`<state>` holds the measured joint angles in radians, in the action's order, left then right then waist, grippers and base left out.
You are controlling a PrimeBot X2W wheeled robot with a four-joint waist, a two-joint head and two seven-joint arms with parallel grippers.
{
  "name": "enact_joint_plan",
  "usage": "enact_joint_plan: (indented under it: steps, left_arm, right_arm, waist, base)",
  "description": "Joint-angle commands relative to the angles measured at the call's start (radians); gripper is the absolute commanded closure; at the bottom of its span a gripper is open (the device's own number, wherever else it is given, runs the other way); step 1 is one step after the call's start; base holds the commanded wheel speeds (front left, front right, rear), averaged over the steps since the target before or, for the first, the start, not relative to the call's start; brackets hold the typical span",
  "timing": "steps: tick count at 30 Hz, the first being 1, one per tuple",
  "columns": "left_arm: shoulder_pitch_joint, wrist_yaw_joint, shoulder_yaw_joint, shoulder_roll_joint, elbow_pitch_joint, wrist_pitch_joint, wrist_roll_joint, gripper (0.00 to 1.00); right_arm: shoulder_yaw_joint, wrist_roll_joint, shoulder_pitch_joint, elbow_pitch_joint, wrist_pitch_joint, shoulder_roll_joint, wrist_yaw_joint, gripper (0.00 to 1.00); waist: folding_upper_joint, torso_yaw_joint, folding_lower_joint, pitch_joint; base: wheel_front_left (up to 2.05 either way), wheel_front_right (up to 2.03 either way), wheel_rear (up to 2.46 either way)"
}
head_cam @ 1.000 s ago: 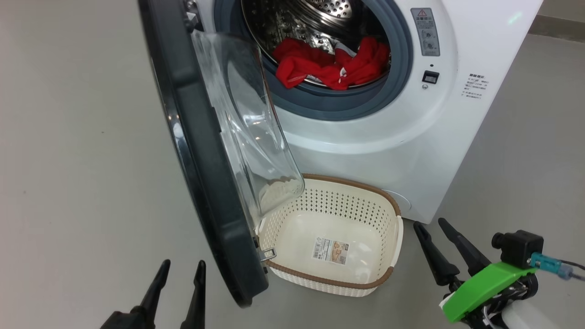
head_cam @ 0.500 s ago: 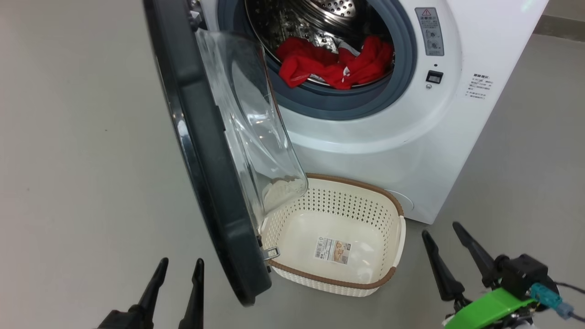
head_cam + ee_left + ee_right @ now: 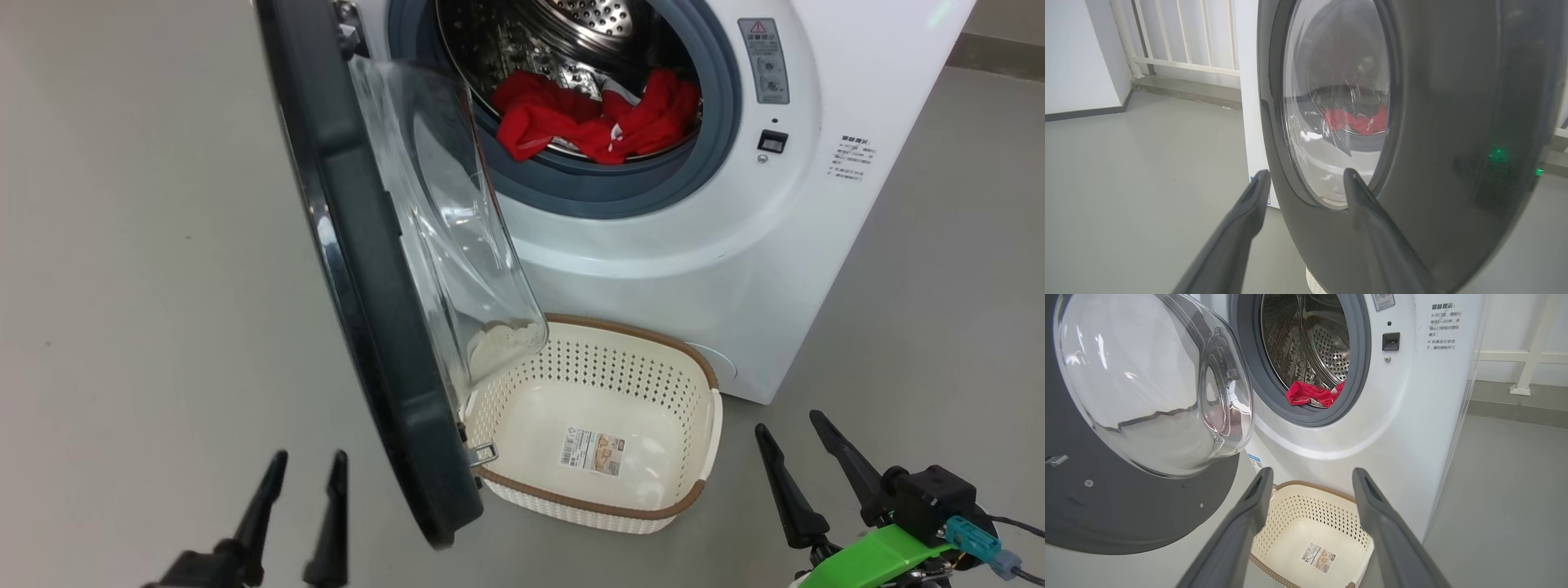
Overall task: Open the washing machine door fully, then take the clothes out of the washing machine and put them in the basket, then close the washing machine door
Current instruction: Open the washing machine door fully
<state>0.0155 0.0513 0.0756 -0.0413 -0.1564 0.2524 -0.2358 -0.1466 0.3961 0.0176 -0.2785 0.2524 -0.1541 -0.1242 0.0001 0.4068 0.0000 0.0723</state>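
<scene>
Door (image 3: 367,269) half-open between left pincer (image 3: 310,454) and basket (image 3: 629,327), clothes (image 3: 588,122) in drum (image 3: 588,16), right pincer (image 3: 789,420) nearby, both spread empty

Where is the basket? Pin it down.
Head view, lower centre: the basket sits on the floor in front of the washing machine, just right of the open washing machine door.

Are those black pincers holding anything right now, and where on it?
Nothing is held. The left gripper stands open beside the washing machine door, the right gripper open beside the basket; the clothes lie in the drum.
</scene>
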Motion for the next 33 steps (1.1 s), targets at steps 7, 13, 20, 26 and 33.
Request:
enact_joint_plan:
  steps: [7,13,20,26,33]
  left_arm:
    - [-0.065,-0.065,-0.085,-0.009,0.274,0.009,0.006,1.00]
    - [-0.090,-0.081,-0.003,-0.009,0.524,0.009,0.038,1.00]
    - [-0.042,-0.023,0.249,-0.009,0.450,0.009,0.008,1.00]
    - [-0.012,-0.014,0.334,-0.009,0.251,0.009,-0.088,1.00]
    - [-0.070,-0.030,0.272,-0.009,0.097,0.009,-0.147,1.00]
  right_arm:
    - [-0.022,-0.010,0.000,0.034,0.009,-0.006,-0.007,0.00]
    - [-0.025,-0.011,0.006,0.043,0.009,-0.005,-0.007,0.00]
    - [-0.026,-0.011,0.011,0.050,0.009,-0.004,-0.007,0.00]
    - [-0.033,-0.010,0.014,0.058,0.009,-0.003,-0.007,0.00]
    - [-0.028,-0.010,0.018,0.059,0.009,-0.007,-0.007,0.00]
  waist:
    - [-0.0001,0.002,0.0000,-0.005]
    - [-0.0001,-0.002,0.0000,0.001]
    - [-0.0001,-0.022,0.0000,0.002]
    - [-0.0001,-0.037,0.0000,0.015]
    - [-0.0001,-0.039,0.0000,0.023]
  base:
    - [0.00,0.00,0.00]
    - [0.00,0.00,0.00]
    - [0.00,0.00,0.00]
    - [0.00,0.00,0.00]
    - [0.00,0.00,0.00]
